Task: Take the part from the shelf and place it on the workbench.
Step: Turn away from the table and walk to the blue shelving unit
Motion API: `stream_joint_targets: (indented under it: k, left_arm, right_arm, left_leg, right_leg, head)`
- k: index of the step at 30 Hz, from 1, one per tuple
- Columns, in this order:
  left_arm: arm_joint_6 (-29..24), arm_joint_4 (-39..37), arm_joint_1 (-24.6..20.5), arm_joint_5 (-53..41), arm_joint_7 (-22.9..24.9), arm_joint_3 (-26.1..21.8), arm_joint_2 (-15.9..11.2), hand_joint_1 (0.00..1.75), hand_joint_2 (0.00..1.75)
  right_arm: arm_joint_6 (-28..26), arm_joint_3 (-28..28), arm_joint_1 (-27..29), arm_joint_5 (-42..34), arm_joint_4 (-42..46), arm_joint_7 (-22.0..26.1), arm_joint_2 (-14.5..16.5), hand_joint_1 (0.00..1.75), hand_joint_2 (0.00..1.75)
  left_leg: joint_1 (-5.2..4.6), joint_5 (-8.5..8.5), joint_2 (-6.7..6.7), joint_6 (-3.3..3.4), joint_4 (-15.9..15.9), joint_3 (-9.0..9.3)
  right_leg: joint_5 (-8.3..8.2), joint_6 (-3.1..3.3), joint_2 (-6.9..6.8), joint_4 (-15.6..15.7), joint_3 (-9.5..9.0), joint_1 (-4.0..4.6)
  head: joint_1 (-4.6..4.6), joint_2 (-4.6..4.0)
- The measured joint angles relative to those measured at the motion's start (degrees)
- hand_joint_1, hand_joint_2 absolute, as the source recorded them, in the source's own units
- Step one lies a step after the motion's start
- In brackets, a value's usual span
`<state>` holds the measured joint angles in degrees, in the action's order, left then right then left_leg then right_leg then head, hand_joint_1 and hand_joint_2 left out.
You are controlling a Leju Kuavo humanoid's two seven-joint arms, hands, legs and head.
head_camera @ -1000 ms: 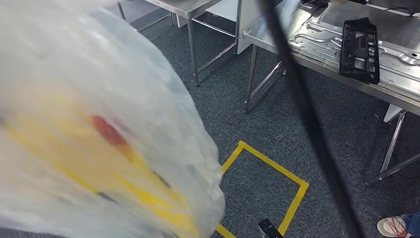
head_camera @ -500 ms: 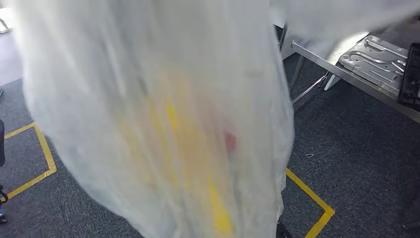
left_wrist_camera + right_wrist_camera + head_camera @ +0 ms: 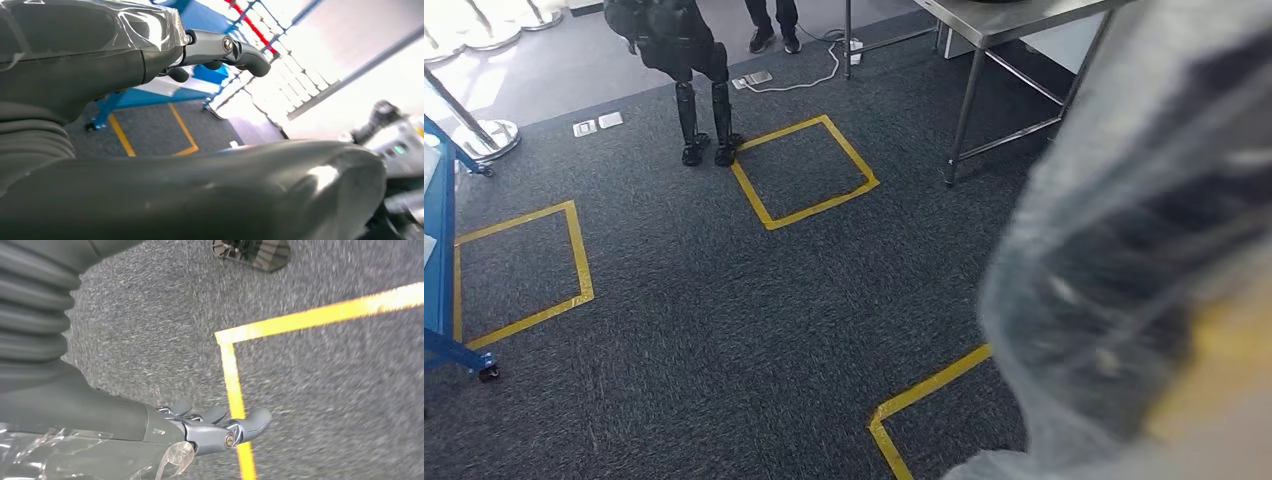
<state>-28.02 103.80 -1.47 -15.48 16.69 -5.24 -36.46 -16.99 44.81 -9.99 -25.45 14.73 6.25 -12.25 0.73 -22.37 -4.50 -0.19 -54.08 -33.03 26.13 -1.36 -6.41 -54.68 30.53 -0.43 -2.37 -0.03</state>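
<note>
Something wrapped in clear plastic was blurred close to the head camera on the right, above carpet marked with yellow tape (image 3: 804,170) and well apart from the steel worktop (image 3: 1004,15). Left hand (image 3: 210,50) and right hand (image 3: 210,427) had fingers extended with film against them; grip undetermined.

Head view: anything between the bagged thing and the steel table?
Nothing visible. The bagged thing is close to the camera on the right; the steel table stands just beyond, only carpet between. Dark legs stand well left.
</note>
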Motion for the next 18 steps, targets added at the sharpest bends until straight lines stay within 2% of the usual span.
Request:
stream_joint_targets:
  k: [2,3,4,6,7,8,9,10,11,13,14,15,17,18]
  left_arm:
    - [-0.7,0.1,1.1,0.4,-0.1,-1.1,0.0,0.00,0.00]
    - [-1.0,0.2,1.6,0.4,-0.2,-1.7,0.0,0.00,0.00]
    - [-1.2,0.3,2.0,0.5,-0.3,-2.3,0.0,0.00,0.00]
    - [-1.6,0.4,2.6,0.6,-0.4,-3.3,0.2,0.00,0.00]
    - [-1.6,0.4,2.8,0.7,-0.4,-3.5,0.3,0.00,0.00]
    - [-1.7,0.4,3.2,0.8,-0.4,-3.6,0.5,0.00,0.00]
    - [-1.8,0.4,3.6,0.9,-0.4,-3.8,0.7,0.00,0.00]
    - [-1.8,0.4,4.0,1.0,-0.4,-4.0,0.9,0.00,0.00]
    - [-1.9,0.5,4.3,1.0,-0.4,-4.2,1.0,0.00,0.00]
    - [-2.1,0.6,4.7,1.1,-0.4,-4.8,1.2,0.00,0.00]
    - [-2.2,0.7,4.8,1.2,-0.4,-5.0,1.3,0.00,0.00]
    - [-2.3,0.8,4.9,1.2,-0.4,-5.3,1.3,0.00,0.00]
    - [-2.5,1.1,5.2,1.3,-0.4,-5.7,1.4,0.00,0.00]
    - [-2.6,1.3,5.4,1.3,-0.4,-6.0,1.4,0.00,0.00]
  right_arm:
    - [0.0,0.0,0.2,0.1,0.0,0.1,0.1,0.00,1.75]
    - [0.0,0.0,0.3,0.2,0.0,0.1,0.2,0.00,1.75]
    - [0.0,0.0,0.4,0.2,0.0,0.1,0.2,0.00,1.75]
    - [0.0,0.0,0.8,0.2,0.0,0.0,0.3,0.00,1.75]
    - [0.0,0.0,1.1,0.2,0.0,0.0,0.3,0.00,1.75]
    - [0.0,0.0,1.4,0.2,0.0,-0.1,0.3,0.00,1.75]
    - [0.0,0.0,1.7,0.2,0.0,-0.1,0.3,0.00,1.75]
    - [0.1,0.0,1.9,0.2,0.0,-0.1,0.4,0.00,1.75]
    - [0.1,0.0,2.0,0.2,0.0,-0.1,0.4,0.00,1.75]
    - [0.2,-0.1,2.2,0.2,0.0,-0.1,0.5,0.00,1.75]
    - [0.2,-0.1,2.3,0.2,0.0,-0.1,0.6,0.00,1.75]
    - [0.3,-0.1,2.3,0.2,0.0,-0.1,0.7,0.00,1.75]
    - [0.5,0.0,2.2,0.3,0.0,0.0,1.1,0.00,1.75]
    - [0.5,0.0,2.1,0.3,0.0,0.0,1.3,0.00,1.75]
  left_leg:
    - [-0.09,0.19,1.70,0.76,0.1,-0.08]
    - [-0.02,0.32,2.56,1.12,0.3,-0.01]
    - [0.10,0.49,3.34,1.51,0.4,0.12]
    - [0.14,0.53,4.87,2.07,0.6,0.31]
    - [0.08,0.50,5.68,2.25,0.5,0.35]
    - [0.02,0.45,6.59,2.33,0.5,0.39]
    - [-0.01,0.41,7.56,2.35,0.5,0.42]
    - [0.01,0.37,8.54,2.32,0.4,0.48]
    - [0.07,0.30,9.47,2.23,0.3,0.53]
    - [0.11,0.01,11.16,1.79,-0.1,0.33]
    - [0.10,-0.11,11.87,1.50,-0.3,0.12]
    - [0.17,-0.15,12.58,1.18,-0.4,-0.10]
    - [0.47,-0.07,13.70,0.53,-0.4,-0.38]
    - [0.51,-0.31,12.87,0.21,-0.8,-0.63]
  right_leg:
    - [0.44,-0.71,-1.04,0.1,-0.41,-0.16]
    - [1.09,-1.00,-0.23,-0.5,-0.40,-0.33]
    - [2.33,-1.17,1.26,-2.2,0.17,-0.49]
    - [6.21,-1.23,4.96,-9.4,3.31,-0.58]
    - [7.93,-1.20,5.79,-13.6,5.42,-0.52]
    - [8.75,-1.19,6.15,-16.6,7.09,-0.46]
    - [8.32,-1.17,6.29,-17.5,7.83,-0.45]
    - [6.72,-1.13,6.43,-15.9,7.44,-0.48]
    - [4.38,-1.10,6.99,-12.3,6.07,-0.60]
    - [0.68,-0.98,9.89,-4.4,2.80,-0.99]
    - [-0.06,-0.87,10.96,-2.2,1.84,-1.11]
    - [-0.12,-0.66,11.38,-1.3,1.43,-1.05]
    - [-0.11,0.01,9.73,-1.2,1.20,-0.82]
    - [-0.15,0.38,8.94,-1.1,1.05,-0.78]
  head:
    - [0.04,0.01]
    - [0.06,0.01]
    - [0.09,0.01]
    - [0.18,0.01]
    - [0.21,0.01]
    - [0.22,0.01]
    - [0.22,0.01]
    - [0.22,0.01]
    - [0.22,0.01]
    - [0.22,0.01]
    - [0.21,0.01]
    - [0.20,0.01]
    - [0.19,0.00]
    - [0.16,0.00]
